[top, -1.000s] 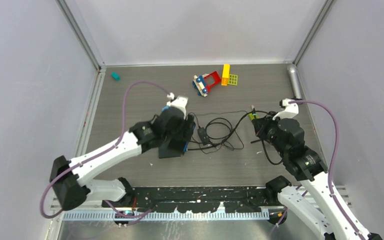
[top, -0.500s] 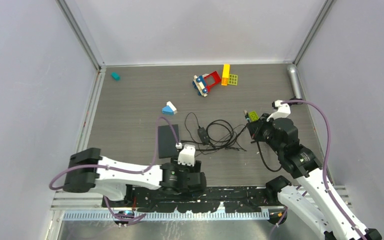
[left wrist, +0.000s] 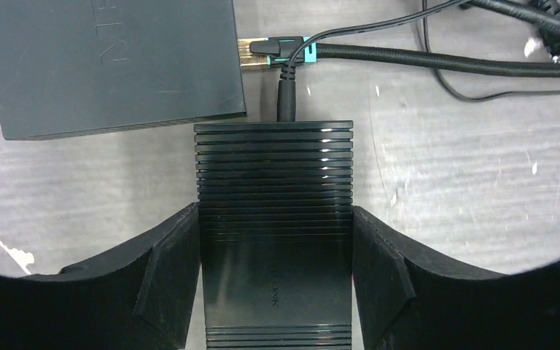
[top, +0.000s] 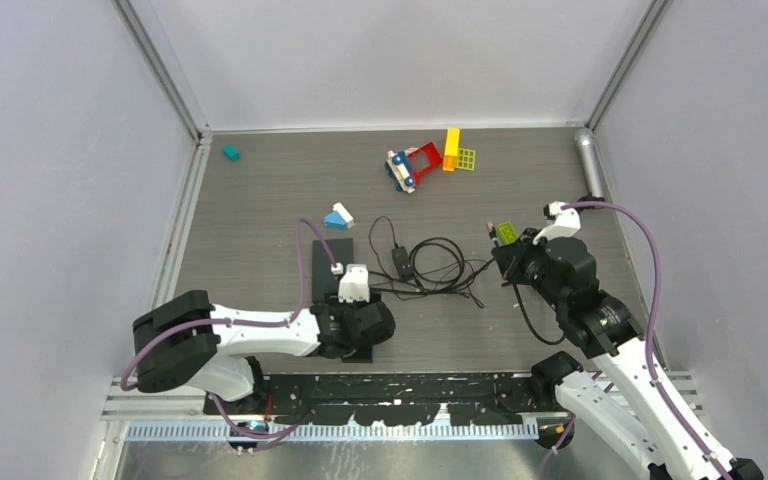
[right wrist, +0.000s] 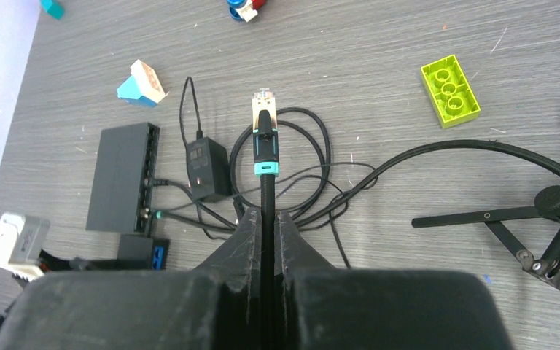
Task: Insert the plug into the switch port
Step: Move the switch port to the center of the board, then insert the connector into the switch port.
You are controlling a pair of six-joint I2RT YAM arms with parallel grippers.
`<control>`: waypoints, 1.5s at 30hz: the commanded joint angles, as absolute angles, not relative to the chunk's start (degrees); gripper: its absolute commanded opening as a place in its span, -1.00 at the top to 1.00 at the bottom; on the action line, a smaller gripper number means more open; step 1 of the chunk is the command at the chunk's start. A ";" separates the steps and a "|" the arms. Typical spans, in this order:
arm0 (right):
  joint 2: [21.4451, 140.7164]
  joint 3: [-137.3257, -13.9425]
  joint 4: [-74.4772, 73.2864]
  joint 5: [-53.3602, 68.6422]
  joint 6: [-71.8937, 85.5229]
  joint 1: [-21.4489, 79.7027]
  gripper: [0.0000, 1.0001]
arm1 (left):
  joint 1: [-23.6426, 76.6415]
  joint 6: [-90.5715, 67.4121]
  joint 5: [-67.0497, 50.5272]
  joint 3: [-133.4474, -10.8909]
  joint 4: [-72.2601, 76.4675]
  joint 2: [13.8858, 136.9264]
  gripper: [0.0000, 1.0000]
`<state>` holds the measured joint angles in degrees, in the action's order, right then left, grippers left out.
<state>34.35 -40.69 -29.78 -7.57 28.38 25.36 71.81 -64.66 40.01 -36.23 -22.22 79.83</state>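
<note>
The switch (left wrist: 273,189) is a small black ribbed box lying flat near the table's front edge. A power cord (left wrist: 286,98) runs into its far end, and a blue port face shows on it (right wrist: 159,251). My left gripper (left wrist: 273,270) points down over the switch (top: 362,352), one finger pressed on each long side. My right gripper (right wrist: 264,219) hovers right of centre (top: 505,255), shut on a black cable. The plug (right wrist: 265,127), with its teal boot and clear tip, sticks out ahead of it, well apart from the switch.
A larger dark grey box (right wrist: 120,179) lies just beyond the switch with a teal-booted plug (left wrist: 284,49) in it. A power adapter (right wrist: 205,168) and coiled cables lie mid-table. Nearby are a lime brick (right wrist: 449,91), a blue-white brick (right wrist: 141,82), a toy car (top: 412,165) and a grey cylinder (top: 588,160).
The left arm has drawn back from the table's middle to the near edge, uncovering the larger grey box, then edged slightly forward. The right gripper has shifted a little with the plug.
</note>
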 commanded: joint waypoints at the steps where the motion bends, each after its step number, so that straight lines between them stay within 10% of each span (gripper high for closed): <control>1: 33.83 -40.49 -27.86 -7.21 27.63 25.20 0.99 | 65.09 -53.17 40.62 -33.97 -11.52 79.22 1.00; 10: 37.44 -43.01 -25.58 -5.12 24.04 25.18 0.99 | 52.14 -40.39 32.34 -37.64 -3.70 80.58 1.00; 16: 39.77 -40.33 -12.18 17.34 19.04 25.28 0.99 | 55.18 -39.64 23.11 -37.61 -3.31 80.80 1.00; 20: 43.31 -37.20 -0.97 28.93 19.99 28.21 0.99 | 60.06 -42.05 20.01 -34.61 -2.16 79.27 0.64; 35: 39.16 -47.45 -21.11 -2.31 -13.60 48.08 0.99 | 63.12 -43.97 22.09 -31.05 -2.13 77.14 0.47; 45: 55.40 -74.44 -25.70 8.51 -19.41 48.04 0.99 | 63.08 -50.09 26.45 -28.07 -4.38 75.83 0.59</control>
